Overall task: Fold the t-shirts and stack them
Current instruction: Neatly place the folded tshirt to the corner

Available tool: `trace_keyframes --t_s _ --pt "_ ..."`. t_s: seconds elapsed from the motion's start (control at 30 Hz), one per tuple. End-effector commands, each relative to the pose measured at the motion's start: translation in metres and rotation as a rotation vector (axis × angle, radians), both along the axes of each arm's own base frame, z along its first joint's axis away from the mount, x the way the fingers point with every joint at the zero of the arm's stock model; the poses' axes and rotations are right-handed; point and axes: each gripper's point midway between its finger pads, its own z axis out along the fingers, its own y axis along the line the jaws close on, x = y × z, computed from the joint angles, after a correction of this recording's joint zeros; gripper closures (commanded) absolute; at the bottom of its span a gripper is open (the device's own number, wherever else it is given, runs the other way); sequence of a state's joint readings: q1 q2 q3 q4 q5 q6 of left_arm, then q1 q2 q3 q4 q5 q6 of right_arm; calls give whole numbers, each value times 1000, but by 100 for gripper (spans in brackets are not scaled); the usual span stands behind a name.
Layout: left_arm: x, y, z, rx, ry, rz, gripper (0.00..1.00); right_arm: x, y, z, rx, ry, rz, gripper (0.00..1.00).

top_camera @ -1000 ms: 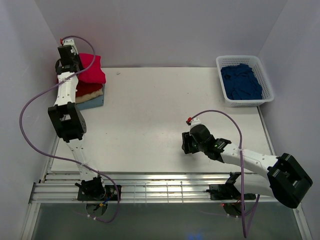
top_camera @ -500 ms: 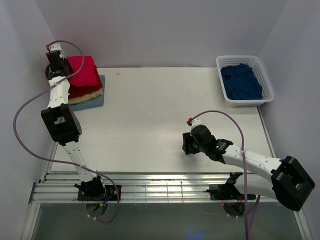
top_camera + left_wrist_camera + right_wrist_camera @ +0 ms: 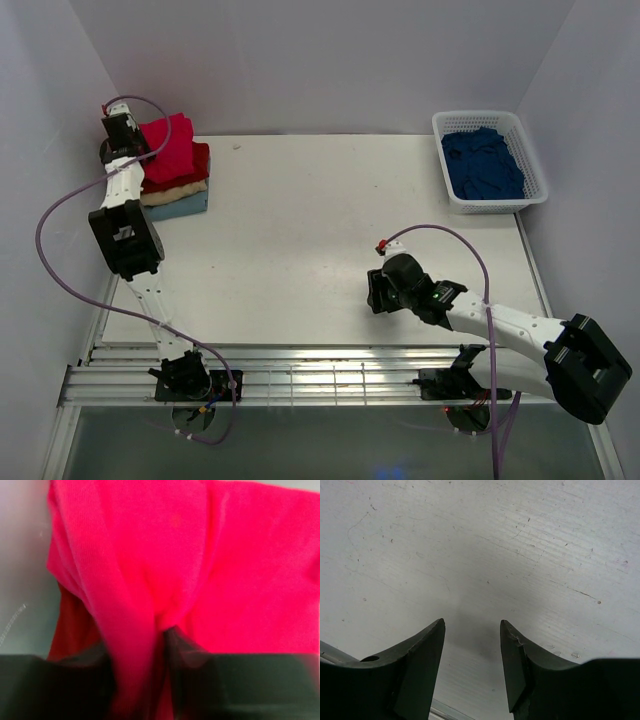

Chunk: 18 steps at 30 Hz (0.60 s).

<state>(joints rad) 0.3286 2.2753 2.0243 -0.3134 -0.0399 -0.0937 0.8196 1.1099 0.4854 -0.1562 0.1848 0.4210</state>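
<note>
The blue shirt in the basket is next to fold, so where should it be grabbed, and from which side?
Pinch a raised fold near the middle of the blue shirt, coming straight down from above. It lies crumpled inside the basket, whose walls block any sideways approach. The open right hand is the nearer one.

Right gripper (image 3: 472,625) hung close above table (image 3: 495,540), jaws parted, bare tabletop showing through gap. Two dark fingers (image 3: 420,662) rose from bottom of frame, tips curved slightly inward, inner faces matte, one chipped near tip. White surface filled rest of view — fine scratches, long faint lines running diagonally, scattered dark specks. Soft shadow lay on surface between tips. Table edge cut across lower left corner — partly hidden behind finger there.
</note>
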Motion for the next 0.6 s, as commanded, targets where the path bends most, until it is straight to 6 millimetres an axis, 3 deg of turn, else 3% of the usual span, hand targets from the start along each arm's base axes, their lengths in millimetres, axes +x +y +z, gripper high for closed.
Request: trace_keyframes --t_s 0.0,0.07,0.1,0.17,0.2,0.23,0.27,0.3,0.33,0.37,0.43,0.47,0.5,0.53,0.57 --pt "3 17 40 57 -79 85 51 1 2 2 10 -6 -13 46" --pt "-1 23 56 97 -94 148 24 0 2 0 8 -2 -14 45" --pt "1 16 70 115 -118 152 2 0 3 -1 9 -1 -10 45" --pt "-3 12 121 178 -205 199 2 -1 3 -4 12 2 -10 45" --pt "2 -6 154 242 -274 178 2 -2 4 -5 12 2 -7 45" --pt "-6 -8 171 300 -301 232 2 -2 4 -6 10 3 -4 45" --pt "-23 -18 221 360 -381 248 2 -2 4 -6 11 -1 -2 45" --pt "-27 -41 259 394 -489 249 2 -1 6 -5 14 -6 -1 45" --pt "-41 -45 276 446 -504 286 2 -1 7 -4 15 -10 -1 45" --pt "-63 -55 317 454 -583 304 2 1 7 -3 15 -17 -5 45" --pt "-79 -82 350 433 -655 294 2 4 12 5 31 -41 -6 46" --pt "-100 -91 375 412 -713 292 2 4 13 8 35 -49 -9 46" --pt "-103 -121 381 376 -738 233 2 6 17 15 48 -67 -6 46" --pt "-108 -135 384 324 -769 209 2 9 18 23 58 -90 -7 46" --pt "-106 -151 369 300 -750 152 2 11 20 29 66 -106 -10 47"
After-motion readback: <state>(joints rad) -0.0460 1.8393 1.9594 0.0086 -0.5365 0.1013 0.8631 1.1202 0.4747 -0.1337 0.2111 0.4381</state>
